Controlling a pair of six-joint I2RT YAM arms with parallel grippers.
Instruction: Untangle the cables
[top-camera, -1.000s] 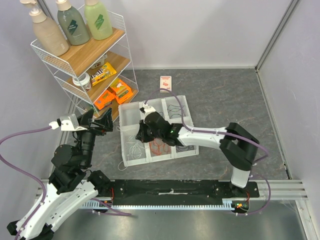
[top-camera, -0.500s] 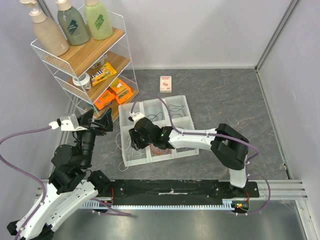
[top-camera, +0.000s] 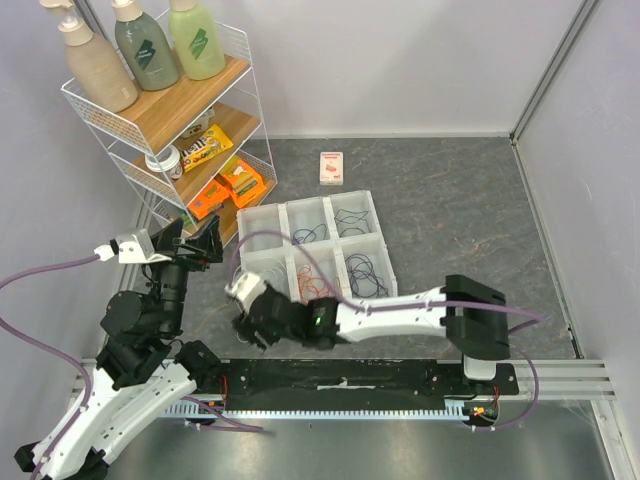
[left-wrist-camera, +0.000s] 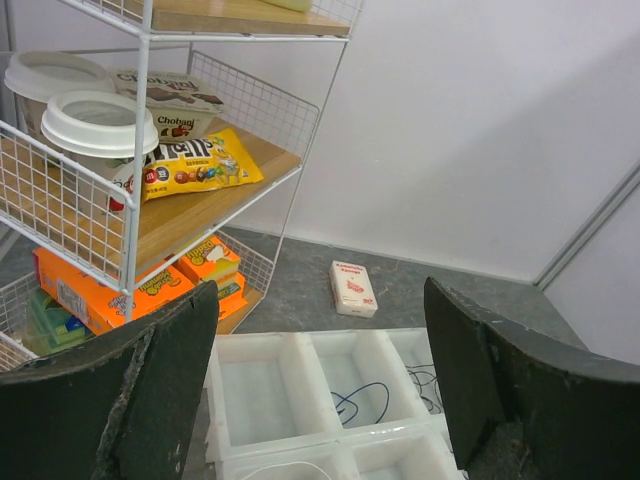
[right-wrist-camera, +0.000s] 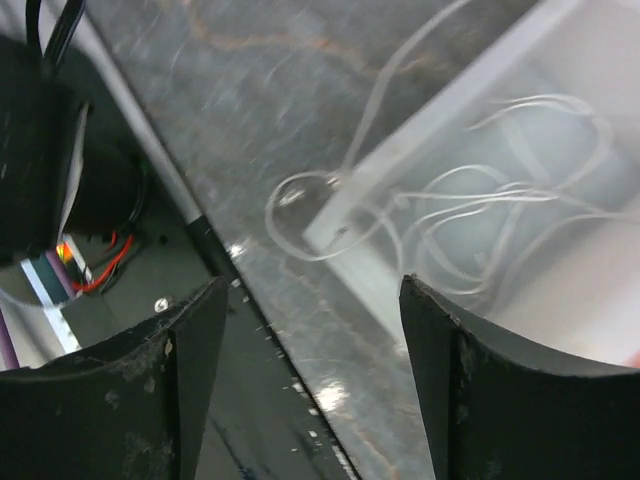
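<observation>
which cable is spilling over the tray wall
The white cable: one loop hangs over the tray wall onto the table; the orange-red cable and dark cables lie inside their compartments.

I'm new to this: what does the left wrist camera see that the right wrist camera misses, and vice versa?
Only the left wrist: a wire shelf holding an M&M's bag and lidded cups, a small box on the grey surface, and dark cables in two tray compartments. Only the right wrist: a white cable bunched in a compartment, one loop spilling over the rim, plus red wiring on dark hardware. Both: the white divided tray, framed by each camera's own open, empty fingers.
</observation>
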